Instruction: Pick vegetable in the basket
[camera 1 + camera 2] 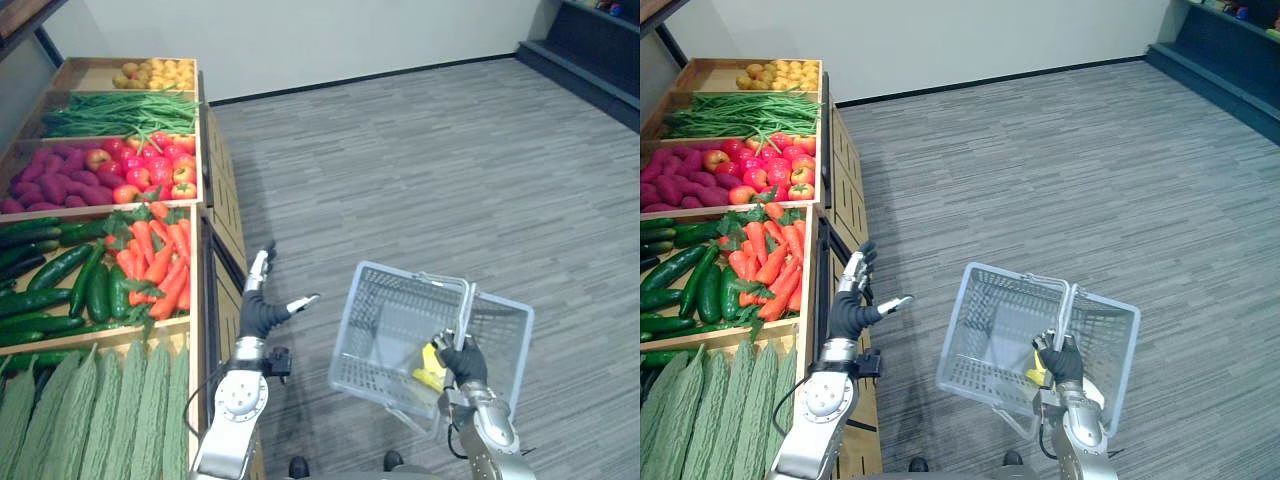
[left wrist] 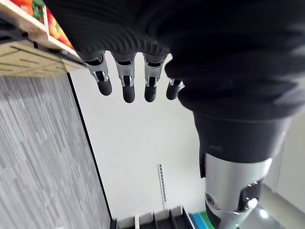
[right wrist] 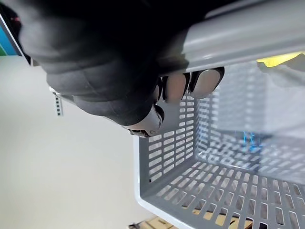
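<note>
Carrots (image 1: 155, 262), orange with green tops, filled a wooden crate (image 1: 193, 280) near the left hand (image 1: 262, 308), held open; the right hand (image 1: 464, 362) clamped the handle (image 1: 468, 300) of a grey plastic basket (image 1: 385, 330).

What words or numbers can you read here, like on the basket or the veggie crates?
None can be read.
The grey basket and the wooden crates show no lettering.
The yellow thing inside the basket, by the right robot hand curled round the basket handle, is too small to tell whether it bears print.
</note>
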Controlling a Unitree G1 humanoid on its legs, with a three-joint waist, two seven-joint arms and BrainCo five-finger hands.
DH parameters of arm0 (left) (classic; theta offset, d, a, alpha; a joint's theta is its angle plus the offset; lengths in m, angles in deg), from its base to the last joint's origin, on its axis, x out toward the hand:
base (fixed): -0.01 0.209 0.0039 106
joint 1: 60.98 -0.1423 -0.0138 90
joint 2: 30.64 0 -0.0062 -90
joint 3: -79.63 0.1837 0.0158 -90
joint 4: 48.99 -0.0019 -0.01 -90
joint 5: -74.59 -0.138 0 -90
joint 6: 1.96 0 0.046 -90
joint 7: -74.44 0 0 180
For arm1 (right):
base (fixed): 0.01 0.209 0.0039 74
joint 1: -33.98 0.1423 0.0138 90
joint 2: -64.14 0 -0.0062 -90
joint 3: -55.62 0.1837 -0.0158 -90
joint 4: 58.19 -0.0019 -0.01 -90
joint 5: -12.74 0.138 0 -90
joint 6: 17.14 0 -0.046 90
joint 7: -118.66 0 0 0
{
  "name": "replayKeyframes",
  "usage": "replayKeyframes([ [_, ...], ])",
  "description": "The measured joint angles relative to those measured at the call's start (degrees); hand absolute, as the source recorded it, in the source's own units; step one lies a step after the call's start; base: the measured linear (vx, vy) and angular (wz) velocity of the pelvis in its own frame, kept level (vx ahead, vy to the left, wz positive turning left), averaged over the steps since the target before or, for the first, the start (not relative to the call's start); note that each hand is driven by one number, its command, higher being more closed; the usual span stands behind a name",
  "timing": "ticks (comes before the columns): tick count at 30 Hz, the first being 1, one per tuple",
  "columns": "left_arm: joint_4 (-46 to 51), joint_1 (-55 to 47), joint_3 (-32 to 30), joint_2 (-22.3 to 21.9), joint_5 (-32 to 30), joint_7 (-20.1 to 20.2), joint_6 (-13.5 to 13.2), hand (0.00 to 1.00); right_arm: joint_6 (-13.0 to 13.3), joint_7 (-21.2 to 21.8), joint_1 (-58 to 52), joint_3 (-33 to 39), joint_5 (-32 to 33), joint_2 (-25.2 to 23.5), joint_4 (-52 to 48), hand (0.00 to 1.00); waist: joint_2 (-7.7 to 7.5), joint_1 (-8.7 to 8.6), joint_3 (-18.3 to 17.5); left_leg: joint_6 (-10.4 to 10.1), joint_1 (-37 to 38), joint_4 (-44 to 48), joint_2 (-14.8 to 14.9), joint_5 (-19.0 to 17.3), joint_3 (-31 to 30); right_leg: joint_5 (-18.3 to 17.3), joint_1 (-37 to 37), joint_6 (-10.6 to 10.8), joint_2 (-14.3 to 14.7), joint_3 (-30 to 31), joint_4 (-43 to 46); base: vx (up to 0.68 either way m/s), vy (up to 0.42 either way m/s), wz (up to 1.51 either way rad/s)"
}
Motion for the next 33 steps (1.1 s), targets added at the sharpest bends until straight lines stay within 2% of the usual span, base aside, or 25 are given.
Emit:
replayKeyframes([
  [4,1.97,-1.68,-2.43,-0.99,0.92,-0.68,-0.72,0.0,-0.02,-0.33,-0.01,2.15,-1.22,-0.15,3.74,1.0,-0.41,0.32,0.04,-0.06,-1.36,1.23,-0.23,-0.48,-0.26,-0.13,-0.41,0.19,-0.5,-0.73,-0.04,0.0,0.006,0.09],
  [5,3.01,-2.29,-3.19,-1.09,1.21,-0.84,-0.88,0.0,-0.02,-0.59,0.2,2.32,-1.59,-0.23,4.87,1.0,-0.94,0.33,0.12,0.19,-2.34,3.08,-0.37,-1.49,-0.28,-0.27,-0.51,0.41,-0.75,-1.07,0.03,0.0,0.026,0.09],
  [7,4.48,-2.69,-5.14,-2.26,1.84,-1.44,-0.9,0.0,-0.05,-1.35,1.03,3.43,-2.33,-0.95,6.37,1.0,-2.54,0.51,0.86,0.7,-6.73,13.11,-1.02,-7.34,-0.34,-4.22,-2.3,2.12,-2.57,-2.97,4.71,-0.01,0.054,0.08],
  [8,4.72,-2.72,-5.43,-2.64,2.14,-1.39,-0.89,0.0,-0.14,-1.54,1.28,3.9,-2.78,-1.11,6.77,1.0,-2.76,0.44,1.15,0.9,-7.78,16.3,-1.0,-9.19,-0.62,-5.61,-2.78,2.32,-2.85,-3.23,6.95,-0.01,0.075,0.17],
  [9,4.93,-2.69,-5.82,-3.09,2.63,-1.4,-0.9,0.0,-0.25,-1.7,1.45,4.71,-2.89,-1.1,7.46,1.0,-2.57,0.32,1.6,1.22,-9.31,21.67,-0.81,-12.83,-1.59,-7.83,-3.19,2.95,-3.4,-4.74,11.52,0.0,0.05,0.16],
  [10,4.92,-2.73,-6.11,-3.35,2.74,-1.4,-0.9,0.0,-0.26,-1.72,1.59,5.11,-2.93,-1.0,7.72,1.0,-2.3,0.39,1.99,1.42,-9.52,23.81,-0.41,-14.31,-2.28,-8.17,-3.91,2.81,-3.54,-6.12,14.7,-0.01,0.046,0.09],
  [11,4.89,-2.94,-6.53,-3.62,2.77,-1.56,-0.87,0.0,-0.28,-1.72,2.05,5.62,-3.17,-1.0,7.88,1.0,-1.6,0.55,2.65,1.99,-9.67,25.57,0.15,-15.76,-2.52,-8.04,-5.58,2.87,-3.84,-7.09,20.46,-0.01,0.072,0.13],
  [12,4.89,-3.34,-6.72,-3.3,2.77,-1.76,-0.87,0.0,-0.28,-1.74,2.52,5.76,-3.21,-1.14,7.91,1.0,-0.93,0.22,3.09,3.04,-9.14,25.93,0.57,-16.42,-3.36,-6.34,-8.75,2.9,-4.71,-7.7,28.6,0.02,0.115,0.28],
  [13,4.89,-3.26,-6.58,-3.12,2.76,-1.95,-0.89,0.0,-0.28,-1.85,3.25,5.77,-3.18,-1.19,8.18,1.0,0.22,0.05,3.85,3.79,-7.88,25.69,1.48,-16.85,-4.29,-5.57,-11.37,-0.01,-4.54,-7.97,33.96,0.07,0.114,0.37],
  [14,4.86,-3.28,-6.44,-2.96,2.76,-2.04,-0.88,0.0,-0.28,-1.88,3.62,5.76,-3.15,-1.22,8.43,1.0,0.76,0.06,4.33,4.05,-7.87,25.51,1.94,-17.02,-4.67,-7.32,-11.7,-0.65,-4.13,-7.83,33.79,0.12,0.056,0.26],
  [16,4.34,-2.3,-6.94,-2.34,2.84,-2.93,-0.91,0.0,-0.28,-1.59,5.94,5.76,-3.18,-1.18,9.24,1.0,-0.48,0.42,4.92,4.4,-8.09,25.49,2.94,-17.45,-6.19,-9.82,-14.44,-0.87,-1.94,-7.09,27.98,0.21,-0.035,0.16],
  [18,2.5,-1.18,-6.66,-2.48,2.84,-2.91,-0.85,0.0,-0.21,-1.55,7.21,6.07,-3.2,-1.12,9.08,1.0,-0.02,0.37,5.42,3.93,-8.2,25.54,3.77,-18.35,-7.26,-9.57,-17.03,-0.53,-0.16,-4.81,23.51,0.24,-0.104,0.24],
  [19,0.18,1.14,-6.23,-2.74,2.82,-2.9,-0.75,0.0,-0.21,-1.67,7.58,7.14,-3.21,-1.04,9.01,1.0,0.61,-0.06,6.03,3.2,-7.26,25.45,4.31,-19.55,-8.83,-7.18,-18.77,0.11,0.95,-1.6,17.71,0.23,-0.124,0.44],
  [20,-0.31,2.0,-6.14,-2.75,2.79,-2.93,-0.73,0.0,-0.22,-1.8,7.52,7.5,-3.22,-1.02,9.01,1.0,0.33,-0.32,6.2,2.7,-6.53,25.6,4.29,-20.24,-9.38,-5.67,-18.89,0.46,1.24,-0.68,15.34,0.33,-0.195,0.62],
  [21,-0.38,2.78,-6.16,-2.61,2.77,-3.01,-0.75,0.0,-0.25,-2.4,6.99,7.49,-3.22,-0.98,8.96,1.0,0.78,-0.52,6.72,0.86,-5.11,26.84,4.15,-21.92,-10.11,-3.3,-19.01,0.25,1.15,1.44,12.72,0.3,-0.194,0.51],
  [22,-0.38,2.96,-6.16,-2.53,2.77,-3.0,-0.8,0.0,-0.25,-2.5,6.52,7.44,-3.23,-0.98,8.79,1.0,-0.03,-0.78,6.41,0.12,-4.31,27.91,4.17,-23.46,-10.76,-2.55,-18.95,-0.3,1.12,1.95,12.41,0.51,-0.402,0.8],
  [23,-0.8,2.53,-5.94,-2.55,2.75,-2.94,-0.85,0.0,-0.46,-2.56,6.1,7.07,-3.19,-0.45,8.69,1.0,1.26,-1.59,6.42,-1.09,-3.01,29.16,5.33,-26.15,-12.8,1.66,-18.63,-0.01,1.62,1.73,15.95,0.58,-0.379,0.75],
  [24,-1.29,1.32,-5.14,-3.84,2.73,-2.86,-0.86,0.0,-0.6,-2.86,6.24,6.86,-3.17,0.72,8.33,1.0,3.89,-1.38,5.81,-1.89,-3.08,32.05,7.44,-25.94,-13.86,-2.69,-18.7,-1.36,3.81,-0.18,18.9,0.6,-0.372,0.62],
  [25,-1.34,1.1,-4.15,-4.2,2.74,-2.87,-0.9,0.0,-0.63,-2.93,6.47,6.81,-3.17,1.06,8.01,1.0,5.07,-1.24,5.58,-1.95,-4.67,35.87,8.05,-24.55,-13.9,-3.45,-18.45,-2.22,4.3,-0.76,19.84,0.51,-0.258,0.34],
  [26,-1.7,0.47,-3.63,-5.04,2.8,-2.78,-0.87,0.0,-0.63,-2.93,6.9,6.18,-3.16,1.47,7.33,1.0,5.4,-1.0,5.67,-2.57,-9.31,45.91,8.98,-19.12,-12.9,-4.81,-16.49,-3.32,4.91,-1.83,20.23,0.52,-0.322,0.26],
  [27,-2.28,0.15,-2.99,-5.82,2.82,-2.58,-0.84,0.0,-0.64,-3.02,6.62,4.92,-3.1,1.42,6.27,1.0,5.02,-0.11,6.07,-2.22,-13.56,56.17,11.78,-14.24,-8.92,-5.66,-12.38,-4.51,6.01,-2.94,18.02,0.52,-0.329,0.27],
  [29,-2.55,-0.13,-1.24,-5.65,3.32,-2.53,-0.85,0.0,-0.63,-4.0,5.7,4.07,-2.98,1.27,3.97,1.0,4.77,0.75,6.32,-2.02,-16.1,64.16,13.32,-14.75,-4.31,-6.23,-4.8,-5.45,6.56,-4.98,13.76,0.5,-0.265,0.38],
  [30,-2.4,-0.08,-0.67,-5.78,3.38,-2.51,-0.93,0.0,-0.62,-4.15,4.93,3.95,-2.97,1.26,2.3,1.0,4.25,0.98,6.65,-1.12,-17.69,65.47,13.17,-15.38,-2.33,-6.53,-1.99,-5.94,6.45,-6.08,12.19,0.53,-0.238,0.68],
  [31,-2.36,0.46,-0.68,-5.79,3.86,-2.56,-1.01,0.0,-0.36,-4.71,4.81,4.5,-2.6,1.68,0.86,1.0,4.38,1.31,6.57,0.1,-20.4,64.06,12.48,-16.2,0.44,-6.85,1.28,-6.44,6.39,-7.83,9.76,0.4,-0.165,0.57],
  [33,-2.4,0.53,-0.73,-5.83,3.87,-2.55,-1.0,0.0,-0.11,-5.17,5.01,6.06,-1.87,1.49,0.23,1.0,4.37,1.98,6.59,0.27,-22.53,57.75,11.32,-16.39,3.76,-7.0,4.61,-6.65,6.35,-9.78,6.98,0.35,-0.081,0.52],
])
